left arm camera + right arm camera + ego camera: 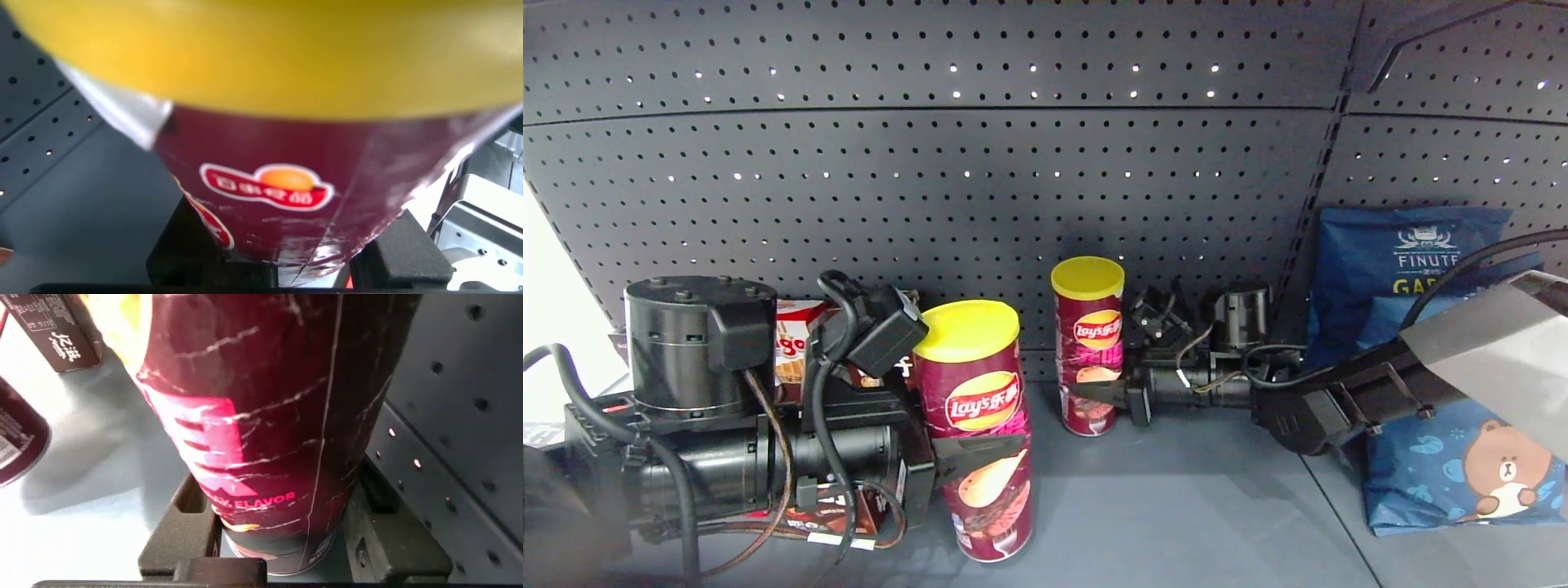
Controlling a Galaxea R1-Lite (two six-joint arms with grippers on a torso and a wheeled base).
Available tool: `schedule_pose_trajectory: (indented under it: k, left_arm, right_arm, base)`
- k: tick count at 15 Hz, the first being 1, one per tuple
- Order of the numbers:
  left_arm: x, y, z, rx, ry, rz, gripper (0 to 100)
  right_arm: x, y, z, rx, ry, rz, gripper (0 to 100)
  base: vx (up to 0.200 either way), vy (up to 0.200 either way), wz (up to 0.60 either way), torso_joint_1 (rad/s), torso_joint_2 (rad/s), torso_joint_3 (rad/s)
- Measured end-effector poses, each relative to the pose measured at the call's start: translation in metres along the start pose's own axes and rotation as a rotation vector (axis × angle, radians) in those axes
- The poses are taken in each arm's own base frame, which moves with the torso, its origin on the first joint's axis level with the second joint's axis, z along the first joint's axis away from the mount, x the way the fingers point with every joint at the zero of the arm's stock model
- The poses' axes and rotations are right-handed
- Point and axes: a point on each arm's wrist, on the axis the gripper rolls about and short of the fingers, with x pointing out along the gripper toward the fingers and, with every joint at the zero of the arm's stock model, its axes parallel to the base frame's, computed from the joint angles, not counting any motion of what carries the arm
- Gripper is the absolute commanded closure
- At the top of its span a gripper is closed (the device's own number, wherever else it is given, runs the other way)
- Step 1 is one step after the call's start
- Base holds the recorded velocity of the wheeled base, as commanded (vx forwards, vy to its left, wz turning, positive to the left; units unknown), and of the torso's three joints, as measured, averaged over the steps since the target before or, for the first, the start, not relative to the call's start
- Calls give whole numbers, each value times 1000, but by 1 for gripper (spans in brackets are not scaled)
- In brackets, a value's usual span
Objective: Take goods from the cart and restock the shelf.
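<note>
Grips near can (972, 392) in left jaws, upright on shelf (1176, 506), towards the front. Grips far can (1088, 327) in right jaws, upright, close to pegboard (1013, 163). Hemmed in by boxes (796, 335) behind left arm, blue bags (1413, 253) beside right arm.

Matte black is used mostly, flat wedge fingers (976, 453) included. The left arm (727, 457), at 9 o'clock, is topped by a round screw-studded drum and looped with black and brown cables. The right arm (1339, 392), at 3 o'clock, is draped in grey sheeting.
</note>
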Motion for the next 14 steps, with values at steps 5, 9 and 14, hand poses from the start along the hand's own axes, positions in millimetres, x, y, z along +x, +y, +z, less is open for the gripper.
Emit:
schedule_pose_trajectory:
  k: [5,9,14]
  left_arm:
    - [0,0,2,5,-7,0,100]
    - [0,1,5,9,-15,4,100]
    - [0,1,5,8,-14,8,100]
  right_arm:
    - [-19,45,8,70,-39,-49,100]
    - [-40,79,4,79,-66,-46,100]
    - [-71,110,-12,104,-29,-42,100]
  base:
    - [0,0,0,0,0,0]
    - [0,0,0,0,0,0]
    - [0,0,0,0,0,0]
